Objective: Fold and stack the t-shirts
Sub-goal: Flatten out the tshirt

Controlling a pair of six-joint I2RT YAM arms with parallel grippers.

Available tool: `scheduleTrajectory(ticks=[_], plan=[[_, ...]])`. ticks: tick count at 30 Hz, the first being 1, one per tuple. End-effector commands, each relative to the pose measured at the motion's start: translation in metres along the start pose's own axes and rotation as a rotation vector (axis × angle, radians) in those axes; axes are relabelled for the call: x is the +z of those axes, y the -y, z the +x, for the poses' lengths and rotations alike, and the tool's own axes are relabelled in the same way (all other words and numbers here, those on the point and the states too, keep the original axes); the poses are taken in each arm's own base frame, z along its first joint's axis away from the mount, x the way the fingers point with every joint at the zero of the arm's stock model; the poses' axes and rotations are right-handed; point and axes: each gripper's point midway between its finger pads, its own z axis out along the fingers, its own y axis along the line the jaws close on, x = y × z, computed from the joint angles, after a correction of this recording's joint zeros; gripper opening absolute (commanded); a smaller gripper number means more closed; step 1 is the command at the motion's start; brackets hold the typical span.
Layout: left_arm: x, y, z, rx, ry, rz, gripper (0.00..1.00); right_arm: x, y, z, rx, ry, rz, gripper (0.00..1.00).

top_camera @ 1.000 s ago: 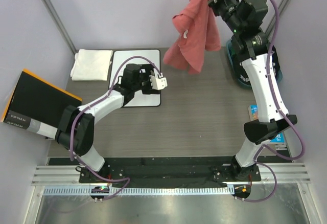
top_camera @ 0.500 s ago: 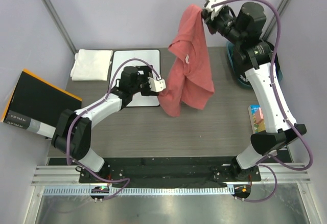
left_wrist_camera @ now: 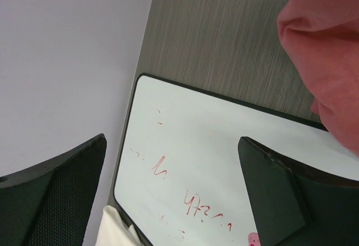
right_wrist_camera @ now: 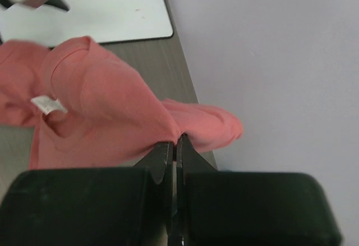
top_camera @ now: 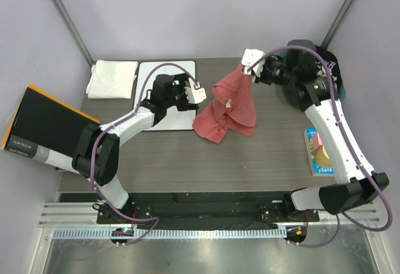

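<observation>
you're looking at a plain salmon-red t-shirt (top_camera: 228,108) with a white tag (top_camera: 229,104), a plain white folded t-shirt (top_camera: 112,78) far left, and a white whiteboard (top_camera: 178,74) with red scribbles, all on a grey wood-grain counter (top_camera: 269,155).

The left end effector (top_camera: 197,94) gapes wide, right end effector (top_camera: 251,66) clamped tight.

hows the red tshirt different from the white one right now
The salmon-red t-shirt hangs bunched from the shut right end effector, its lower part heaped on the table; the white t-shirt lies folded flat at its far-left corner, held by nothing. Both are plain.
</observation>
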Motion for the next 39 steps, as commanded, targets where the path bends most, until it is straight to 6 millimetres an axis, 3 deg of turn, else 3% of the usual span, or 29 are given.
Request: scheduleTrajectory(ticks=[1, 3, 6, 12, 14, 15, 16, 18, 19, 23, 28, 32, 35, 37, 39], plan=[[0.003, -0.028, -0.007, 0.009, 0.026, -0.068, 1.00, -0.053, -0.036, -0.020, -0.227, 0.042, -0.129, 0.01], [0.005, -0.027, -0.006, -0.005, 0.029, -0.054, 1.00, -0.072, -0.056, -0.010, -0.260, -0.004, -0.194, 0.01], [0.010, -0.018, -0.006, -0.035, 0.047, -0.004, 1.00, -0.090, -0.068, 0.006, -0.299, -0.079, -0.234, 0.01], [0.023, 0.038, -0.018, -0.121, 0.130, 0.312, 1.00, -0.117, -0.087, 0.022, -0.386, -0.149, -0.262, 0.01], [0.023, 0.050, -0.034, -0.163, 0.183, 0.429, 1.00, -0.122, -0.099, 0.027, -0.403, -0.150, -0.275, 0.01], [0.024, 0.055, -0.037, -0.182, 0.191, 0.468, 1.00, -0.122, -0.102, 0.029, -0.406, -0.152, -0.279, 0.01], [0.032, 0.074, -0.035, -0.220, 0.207, 0.548, 1.00, -0.121, -0.110, 0.035, -0.400, -0.156, -0.293, 0.01], [0.035, 0.078, -0.046, -0.252, 0.215, 0.629, 1.00, -0.123, -0.112, 0.034, -0.405, -0.147, -0.277, 0.01], [0.044, 0.092, -0.040, -0.279, 0.205, 0.675, 1.00, -0.122, -0.115, 0.038, -0.400, -0.149, -0.284, 0.01], [0.056, 0.100, -0.047, -0.260, 0.243, 0.721, 1.00, -0.120, -0.112, 0.037, -0.403, -0.142, -0.256, 0.01], [0.049, 0.110, -0.047, -0.231, 0.246, 0.785, 0.98, -0.118, -0.109, 0.041, -0.402, -0.164, -0.255, 0.01], [0.034, 0.135, -0.039, -0.250, 0.223, 0.879, 0.94, -0.114, -0.109, 0.041, -0.399, -0.151, -0.258, 0.01], [0.044, 0.141, -0.031, -0.251, 0.200, 0.858, 0.87, -0.110, -0.110, 0.041, -0.393, -0.142, -0.258, 0.01], [0.052, 0.143, -0.028, -0.288, 0.190, 0.835, 0.70, -0.108, -0.112, 0.042, -0.391, -0.133, -0.259, 0.01], [0.057, 0.148, -0.028, -0.307, 0.187, 0.832, 0.65, -0.107, -0.111, 0.041, -0.394, -0.126, -0.254, 0.01]])
